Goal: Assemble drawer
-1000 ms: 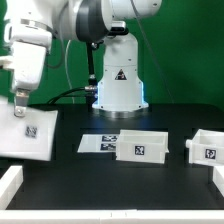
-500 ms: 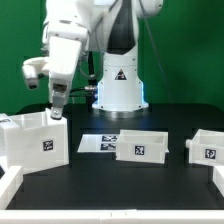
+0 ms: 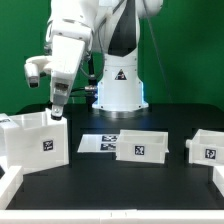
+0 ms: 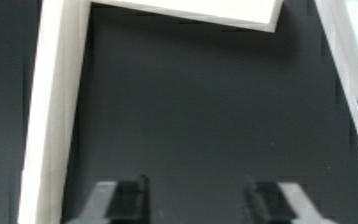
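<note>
The large white casing (image 3: 35, 145) stands on the black table at the exterior view's left, with its tag facing front. My gripper (image 3: 57, 110) hangs just above its top right corner, open and empty. In the wrist view the gripper (image 4: 195, 203) shows two fingertips (image 4: 119, 200) spread apart with only dark surface between them. White table bars run along one side and the far end. Two low tray boxes sit on the table, one in the middle (image 3: 143, 146) and one at the right (image 3: 208, 147).
The marker board (image 3: 100, 143) lies flat between the casing and the middle tray. The robot base (image 3: 118, 85) stands behind it. A white bar (image 3: 10, 185) edges the table at the front left, and another (image 3: 130, 212) runs along the front.
A second ago the casing was tilted at the far left with the gripper on it. Now it stands upright further right and the gripper is open above it. Little has moved in the last half second.
</note>
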You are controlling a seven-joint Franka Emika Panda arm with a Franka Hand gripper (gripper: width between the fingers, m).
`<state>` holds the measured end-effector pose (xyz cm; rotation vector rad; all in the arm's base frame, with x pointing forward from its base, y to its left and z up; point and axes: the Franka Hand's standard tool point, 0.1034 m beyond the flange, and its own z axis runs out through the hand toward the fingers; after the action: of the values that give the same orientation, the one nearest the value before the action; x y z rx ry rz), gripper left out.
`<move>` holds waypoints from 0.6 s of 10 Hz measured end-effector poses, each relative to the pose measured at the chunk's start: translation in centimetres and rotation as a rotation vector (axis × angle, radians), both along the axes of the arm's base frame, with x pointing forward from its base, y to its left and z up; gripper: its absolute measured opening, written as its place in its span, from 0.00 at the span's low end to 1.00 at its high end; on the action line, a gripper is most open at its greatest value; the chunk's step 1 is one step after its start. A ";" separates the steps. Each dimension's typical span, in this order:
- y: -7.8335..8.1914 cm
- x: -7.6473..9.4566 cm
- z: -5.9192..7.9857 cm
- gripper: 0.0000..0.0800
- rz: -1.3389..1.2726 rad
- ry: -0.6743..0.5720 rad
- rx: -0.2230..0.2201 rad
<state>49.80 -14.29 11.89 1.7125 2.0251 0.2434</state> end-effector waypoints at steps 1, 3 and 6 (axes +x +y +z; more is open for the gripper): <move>-0.1 0.1 0.3 0.53 0.010 -0.001 -0.006; -0.4 -0.1 0.3 0.70 0.017 0.009 -0.008; -1.6 -0.7 0.2 0.81 0.022 0.037 -0.015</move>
<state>49.09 -15.92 12.08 1.6986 2.0676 0.2043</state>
